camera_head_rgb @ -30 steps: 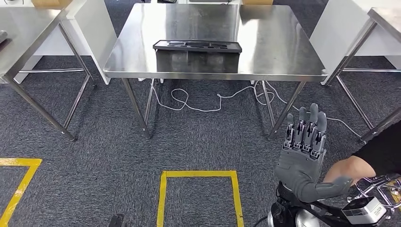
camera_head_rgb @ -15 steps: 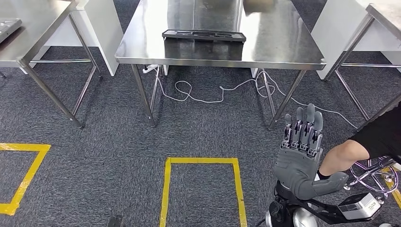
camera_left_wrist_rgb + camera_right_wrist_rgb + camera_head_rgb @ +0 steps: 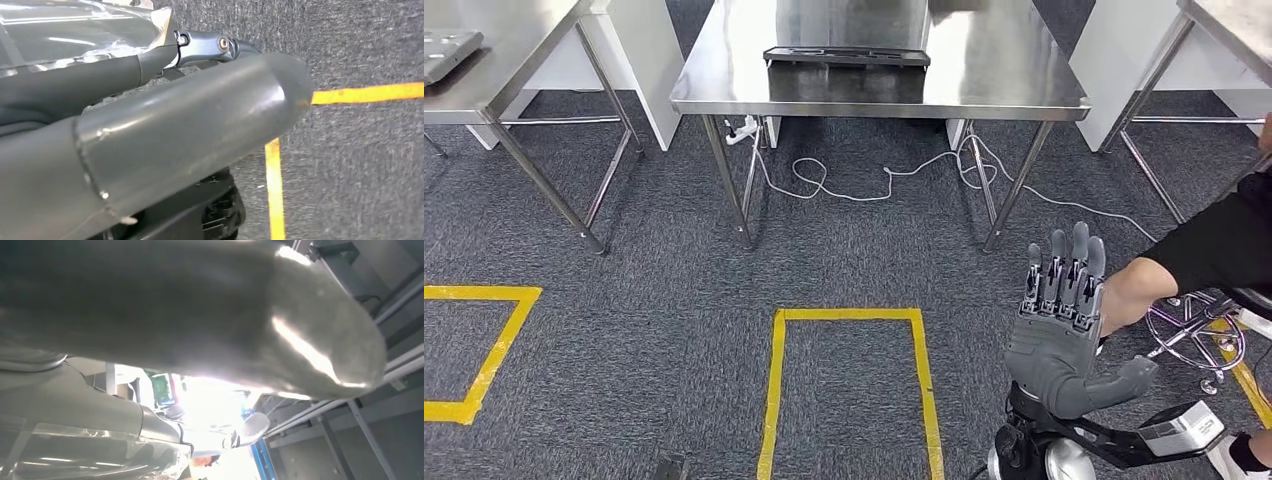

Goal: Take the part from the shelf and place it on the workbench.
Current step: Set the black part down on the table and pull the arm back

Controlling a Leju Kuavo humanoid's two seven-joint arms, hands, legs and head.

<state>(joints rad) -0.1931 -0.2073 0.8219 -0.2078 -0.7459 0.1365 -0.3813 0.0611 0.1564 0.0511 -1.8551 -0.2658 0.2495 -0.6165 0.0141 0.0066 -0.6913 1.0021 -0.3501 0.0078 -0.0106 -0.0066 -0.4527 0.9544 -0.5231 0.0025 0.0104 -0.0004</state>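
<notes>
Head view: right hand [image 3: 1064, 330] raised palm-up over the carpet, fingers straight and apart, holding nothing. A person's leg [image 3: 1194, 262] is just beside it. Black tray [image 3: 844, 56] lies on the steel bench [image 3: 984, 95] ahead.

Left wrist view: left hand [image 3: 165, 135] close-up, thumb over yellow tape [image 3: 274, 190]; hold cannot be judged.

Right wrist view: thumb blurred against glare.

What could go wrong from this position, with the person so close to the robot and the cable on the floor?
1. A person's leg is right beside the raised right hand; a swing of that leg might strike it.
2. A white cable lies looped on the carpet under the steel table; a step there might snag it.
3. The chair base stands near the robot's right side and might be bumped.
</notes>
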